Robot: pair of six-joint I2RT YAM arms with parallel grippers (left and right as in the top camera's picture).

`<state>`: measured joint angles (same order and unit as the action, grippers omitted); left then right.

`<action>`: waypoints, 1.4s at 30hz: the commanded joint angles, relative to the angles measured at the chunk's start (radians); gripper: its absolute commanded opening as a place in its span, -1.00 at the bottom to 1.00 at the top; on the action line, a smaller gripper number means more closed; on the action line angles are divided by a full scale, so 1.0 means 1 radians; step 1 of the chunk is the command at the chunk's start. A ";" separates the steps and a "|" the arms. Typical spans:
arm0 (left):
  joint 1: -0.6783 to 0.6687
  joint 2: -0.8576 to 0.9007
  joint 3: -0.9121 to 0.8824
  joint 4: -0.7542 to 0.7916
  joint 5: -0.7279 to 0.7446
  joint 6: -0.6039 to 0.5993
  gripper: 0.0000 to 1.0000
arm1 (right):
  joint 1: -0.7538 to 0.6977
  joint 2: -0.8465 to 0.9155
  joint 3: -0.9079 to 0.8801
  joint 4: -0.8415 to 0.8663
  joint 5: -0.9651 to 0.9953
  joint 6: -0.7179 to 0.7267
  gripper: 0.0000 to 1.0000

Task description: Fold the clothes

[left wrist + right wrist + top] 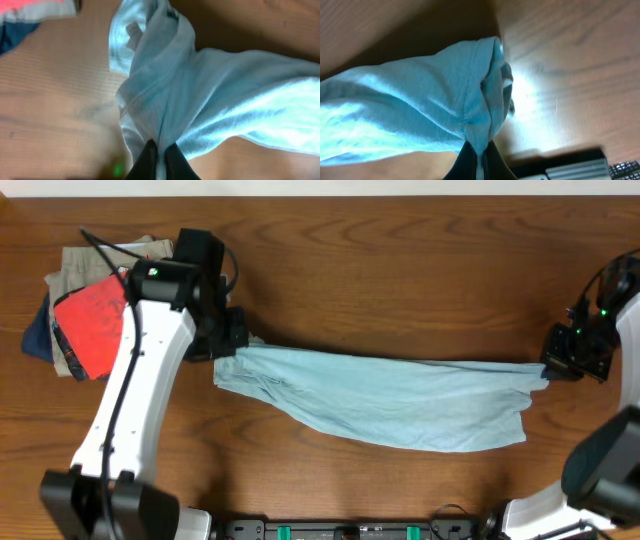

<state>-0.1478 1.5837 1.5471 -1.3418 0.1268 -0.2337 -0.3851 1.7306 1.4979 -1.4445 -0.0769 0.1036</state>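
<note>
Both ends pinched tight: left end effector [232, 340] grips the pale-blue garment [390, 400] at its 9 o'clock end, right end effector [553, 370] at 3 o'clock, stretching it across the counter [400, 270], probably to flatten wrinkles before folding.

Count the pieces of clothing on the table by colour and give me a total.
light-blue garment: 1
red-orange T-shirt: 1
khaki garment: 1
navy garment: 1
Total: 4 in view; the stacked ones could hide more.
</note>
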 commanded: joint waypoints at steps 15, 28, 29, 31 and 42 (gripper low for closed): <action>0.000 -0.243 -0.002 -0.117 0.124 0.012 -0.88 | -0.004 -0.219 -0.015 -0.140 -0.010 -0.057 -0.83; 0.000 0.008 -0.130 0.353 0.032 0.013 -0.88 | 0.001 -0.036 -0.133 0.121 -0.010 -0.007 -0.83; 0.001 0.032 -0.130 0.420 0.029 0.013 -0.88 | 0.000 -0.023 -0.133 0.190 -0.012 0.025 -0.78; 0.001 0.076 -0.130 0.559 0.030 0.013 -0.67 | 0.000 -0.007 -0.133 0.336 -0.027 0.073 -0.60; 0.001 0.131 -0.132 0.483 0.040 0.013 0.87 | 0.006 -0.002 -0.133 0.369 -0.108 0.082 0.28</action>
<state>-0.1478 1.7050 1.4132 -0.8433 0.1764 -0.2306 -0.3832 1.7344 1.3582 -1.0508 -0.1631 0.1719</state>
